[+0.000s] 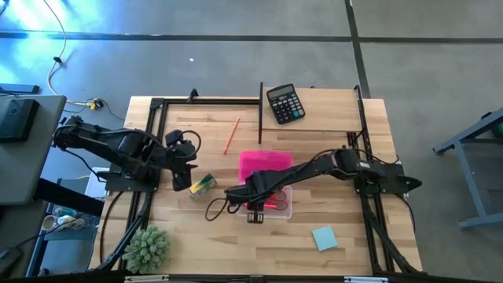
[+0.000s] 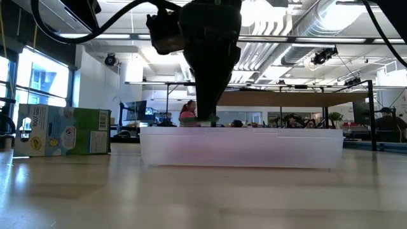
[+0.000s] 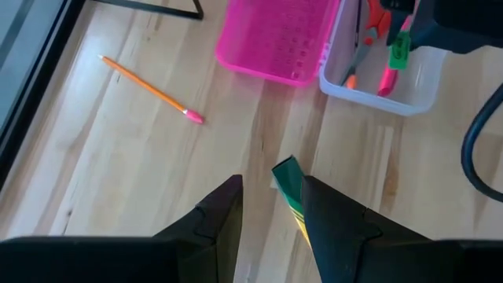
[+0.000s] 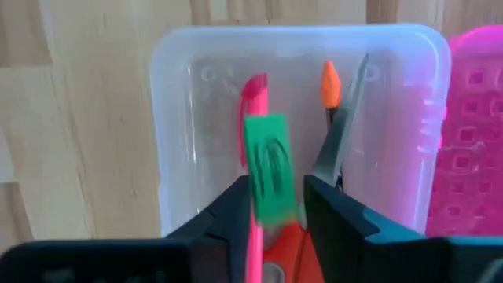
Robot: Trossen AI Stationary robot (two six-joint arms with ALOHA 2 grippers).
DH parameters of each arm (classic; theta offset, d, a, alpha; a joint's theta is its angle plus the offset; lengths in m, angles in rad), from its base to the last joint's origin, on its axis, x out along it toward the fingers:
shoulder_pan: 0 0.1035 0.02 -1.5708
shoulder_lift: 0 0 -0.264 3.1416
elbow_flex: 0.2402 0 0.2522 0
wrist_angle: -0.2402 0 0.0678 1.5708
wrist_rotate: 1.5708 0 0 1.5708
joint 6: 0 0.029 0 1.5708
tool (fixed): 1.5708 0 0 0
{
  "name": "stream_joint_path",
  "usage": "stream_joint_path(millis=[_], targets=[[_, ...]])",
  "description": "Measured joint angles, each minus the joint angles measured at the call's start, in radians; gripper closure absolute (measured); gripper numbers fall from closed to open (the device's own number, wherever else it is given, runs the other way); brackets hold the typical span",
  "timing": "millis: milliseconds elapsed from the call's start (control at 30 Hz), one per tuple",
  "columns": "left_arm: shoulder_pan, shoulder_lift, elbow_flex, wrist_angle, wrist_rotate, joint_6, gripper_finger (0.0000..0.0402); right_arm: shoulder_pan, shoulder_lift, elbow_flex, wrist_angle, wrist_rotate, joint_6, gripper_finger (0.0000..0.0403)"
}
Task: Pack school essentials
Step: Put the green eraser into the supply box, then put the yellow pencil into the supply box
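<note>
The clear plastic box (image 1: 277,203) stands on the table near the middle, its pink lid (image 1: 265,166) lying just beyond it. Inside lie the pink-red marker (image 4: 253,102), the red-handled scissors (image 4: 342,134) and an orange-tipped piece (image 4: 330,82). My right gripper (image 4: 271,212) hangs over the box, opening around the tiny green piece (image 4: 267,165). My left gripper (image 3: 271,208) is open, above the yellow-green crayon box (image 1: 202,185), which lies flat on the table (image 2: 63,130). The orange pencil (image 1: 231,135) lies toward the far edge, the light-blue notepad (image 1: 324,237) near the right front. My right gripper is letting go of the tiny green piece between its two fingers (image 4: 236,208), coming from above and pointing down into the clear box. The piece's lower end (image 4: 266,130) sticks out past the fingertips. It is lifted clear, over the marker and scissors.
A black calculator (image 1: 284,103) sits at the far edge, a spiky green plant ball (image 1: 148,248) at the near left corner. A thin dark bar (image 1: 260,114) runs beside the pencil. Bare wood shows between the crayon box and the near edge.
</note>
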Motion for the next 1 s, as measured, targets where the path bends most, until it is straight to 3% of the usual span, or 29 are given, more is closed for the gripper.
stream_joint_path(millis=[200,400,600,800,1000], targets=[[0.007,0.0,0.0,0.0,0.007,0.0,0.0283,-0.03,-0.017,0.0,-0.016,-0.028,-0.019,0.0245],[0.007,0.0,0.0,0.0,0.003,-0.01,0.0283,-0.061,-0.03,0.0,-0.071,-0.02,-0.082,0.0238],[0.007,0.0,0.0,0.0,-0.048,-0.037,0.028,-0.099,-0.127,0.0,-0.127,0.107,-0.16,0.0254],[0.01,0.0,0.0,0.016,-0.092,-0.068,0.0247,-0.141,-0.277,0.001,-0.134,0.266,-0.225,0.0265],[0.103,0.02,0.0,0.083,-0.147,-0.115,0.0225,-0.196,-0.403,0.001,-0.138,0.332,-0.241,0.0265]])
